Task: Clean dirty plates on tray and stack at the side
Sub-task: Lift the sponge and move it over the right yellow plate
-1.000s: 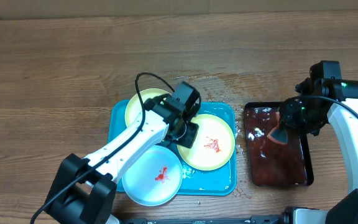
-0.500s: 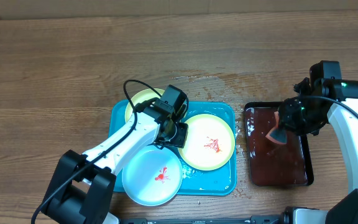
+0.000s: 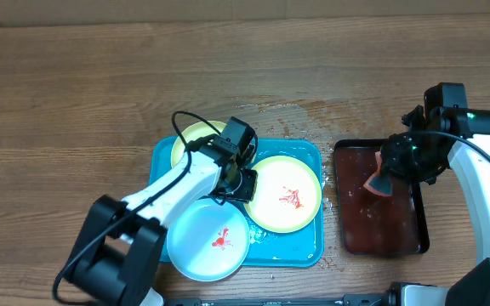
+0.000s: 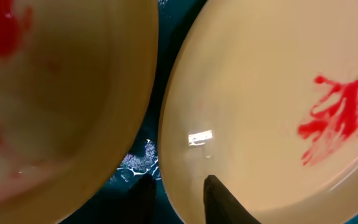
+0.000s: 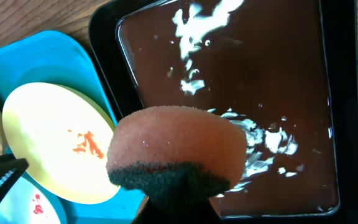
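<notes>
- Left hand has slid toward 9 o'clock and now straddles the rim of the yellow plate; gripped or not, cannot tell.
- Right hand clenches the sponge; scrubbing likely next.

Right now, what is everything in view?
table: one, brown wood, under everything
blue tray: one, turquoise, table centre
yellow-green plates: two, one red-smeared at tray's right, one back left partly under the left arm
white plate: one, red-smeared, tray's front left
black tray: one, holds reddish-brown liquid, right of blue tray
sponge: one, orange with dark base, above black tray
left pincer: one, black, at right yellow-green plate's left rim
right pincer: one, black, shut on sponge
</notes>
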Robot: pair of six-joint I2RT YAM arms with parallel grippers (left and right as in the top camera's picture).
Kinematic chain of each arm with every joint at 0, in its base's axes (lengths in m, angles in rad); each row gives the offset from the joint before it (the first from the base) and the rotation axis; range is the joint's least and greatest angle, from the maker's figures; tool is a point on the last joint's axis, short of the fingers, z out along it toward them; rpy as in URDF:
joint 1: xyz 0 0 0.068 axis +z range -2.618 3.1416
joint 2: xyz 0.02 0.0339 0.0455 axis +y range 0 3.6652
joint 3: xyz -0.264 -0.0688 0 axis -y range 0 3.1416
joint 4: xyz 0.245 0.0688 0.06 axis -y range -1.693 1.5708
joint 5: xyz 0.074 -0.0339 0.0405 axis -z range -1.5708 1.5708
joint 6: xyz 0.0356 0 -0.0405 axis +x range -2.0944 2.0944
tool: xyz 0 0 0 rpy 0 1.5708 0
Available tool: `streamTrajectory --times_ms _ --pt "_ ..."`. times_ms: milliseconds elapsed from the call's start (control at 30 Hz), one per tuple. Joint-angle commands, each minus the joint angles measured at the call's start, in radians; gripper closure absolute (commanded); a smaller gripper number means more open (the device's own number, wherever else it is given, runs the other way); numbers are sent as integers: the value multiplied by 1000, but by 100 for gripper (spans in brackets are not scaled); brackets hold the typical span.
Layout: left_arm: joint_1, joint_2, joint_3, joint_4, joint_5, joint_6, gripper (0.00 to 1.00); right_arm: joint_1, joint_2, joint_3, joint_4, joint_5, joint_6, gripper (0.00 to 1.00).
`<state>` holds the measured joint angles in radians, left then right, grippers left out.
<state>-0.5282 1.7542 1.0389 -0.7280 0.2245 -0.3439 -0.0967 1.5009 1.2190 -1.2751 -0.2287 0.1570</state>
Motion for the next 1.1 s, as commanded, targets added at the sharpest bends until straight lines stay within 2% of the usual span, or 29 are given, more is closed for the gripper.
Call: streamTrajectory --times_ms 0,67,133,433,733,900,1067 --pt "4 51 -6 16 42 -8 74 4 -14 10 6 -8 -8 96" --pt "4 70 -6 29 50 -8 78 4 -14 10 6 -8 -8 96" --pt "4 82 -6 43 56 -10 96 4 -14 10 6 -8 -8 96" --pt "5 84 -6 68 57 -24 96 4 -14 10 14 -39 -47 96" --pt "5 84 -6 97 57 -52 96 6 -14 7 67 -463 -338 96" --pt "5 84 -6 97 57 -70 96 55 -14 -42 68 -507 -325 96" --pt "5 84 -6 97 58 -83 96 194 -14 -147 153 -506 -240 96"
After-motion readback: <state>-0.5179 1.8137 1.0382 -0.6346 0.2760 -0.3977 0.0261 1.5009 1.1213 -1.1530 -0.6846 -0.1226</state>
